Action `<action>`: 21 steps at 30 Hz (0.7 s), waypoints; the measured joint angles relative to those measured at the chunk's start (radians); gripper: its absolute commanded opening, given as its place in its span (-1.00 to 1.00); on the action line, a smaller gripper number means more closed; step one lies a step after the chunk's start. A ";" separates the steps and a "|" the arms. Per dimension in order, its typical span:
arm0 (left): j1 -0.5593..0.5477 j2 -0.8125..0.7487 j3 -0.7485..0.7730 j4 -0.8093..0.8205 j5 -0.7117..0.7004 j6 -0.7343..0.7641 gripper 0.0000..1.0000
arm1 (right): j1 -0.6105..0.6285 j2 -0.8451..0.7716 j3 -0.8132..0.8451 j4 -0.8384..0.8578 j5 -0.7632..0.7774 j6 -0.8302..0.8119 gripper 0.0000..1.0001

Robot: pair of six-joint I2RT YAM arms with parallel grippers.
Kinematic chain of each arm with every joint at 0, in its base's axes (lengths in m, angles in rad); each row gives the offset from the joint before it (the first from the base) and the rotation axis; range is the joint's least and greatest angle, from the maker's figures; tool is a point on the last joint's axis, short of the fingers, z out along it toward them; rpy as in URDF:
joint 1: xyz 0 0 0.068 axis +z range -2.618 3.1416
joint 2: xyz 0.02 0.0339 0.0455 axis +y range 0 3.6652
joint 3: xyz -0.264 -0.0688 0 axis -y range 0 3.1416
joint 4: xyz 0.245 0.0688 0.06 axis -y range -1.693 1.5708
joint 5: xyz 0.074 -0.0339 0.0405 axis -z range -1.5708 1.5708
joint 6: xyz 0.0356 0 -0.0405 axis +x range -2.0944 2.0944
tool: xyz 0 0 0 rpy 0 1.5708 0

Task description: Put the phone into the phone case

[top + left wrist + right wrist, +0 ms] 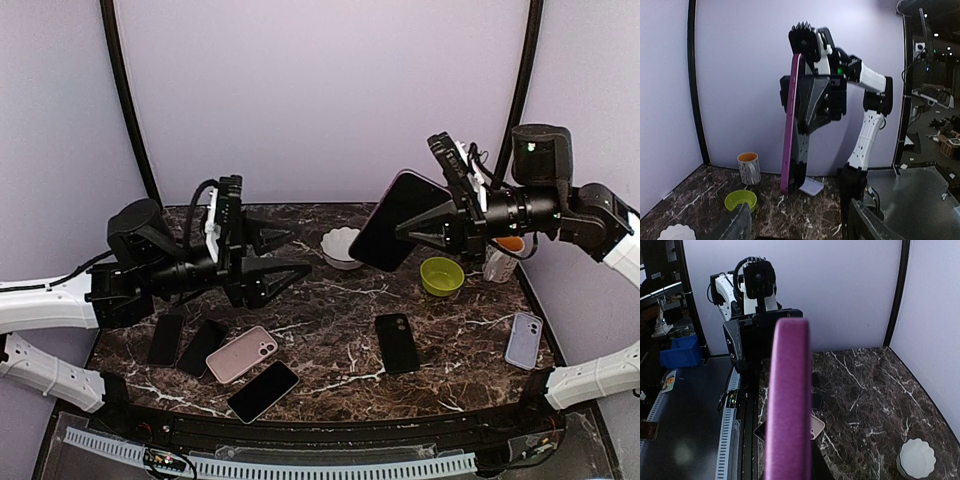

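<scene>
While our right jaws clamp the phone (388,222) aloft | left jaws spread, empty | risk: we judge its slick faces may slip, dropping it.

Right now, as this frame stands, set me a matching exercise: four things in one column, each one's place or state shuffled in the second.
1. purple-edged phone
2. pink case
3. green bowl
4. left gripper

A. open and empty, above the table
B. lying flat on the table's left side
C. held in the air by the right gripper
D. standing on the table's right side

Pairs: 1-C, 2-B, 3-D, 4-A
</scene>
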 measured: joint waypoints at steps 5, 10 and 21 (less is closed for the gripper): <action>-0.031 0.035 0.048 -0.251 -0.022 0.093 0.37 | 0.000 0.012 0.089 -0.293 0.033 -0.077 -1.00; -0.050 0.117 0.085 -0.366 -0.005 0.141 0.38 | 0.000 0.079 0.193 -0.486 0.026 -0.139 -1.00; -0.076 0.291 0.149 -0.256 0.069 0.113 -0.04 | 0.003 0.177 0.227 -0.554 -0.010 -0.206 -1.00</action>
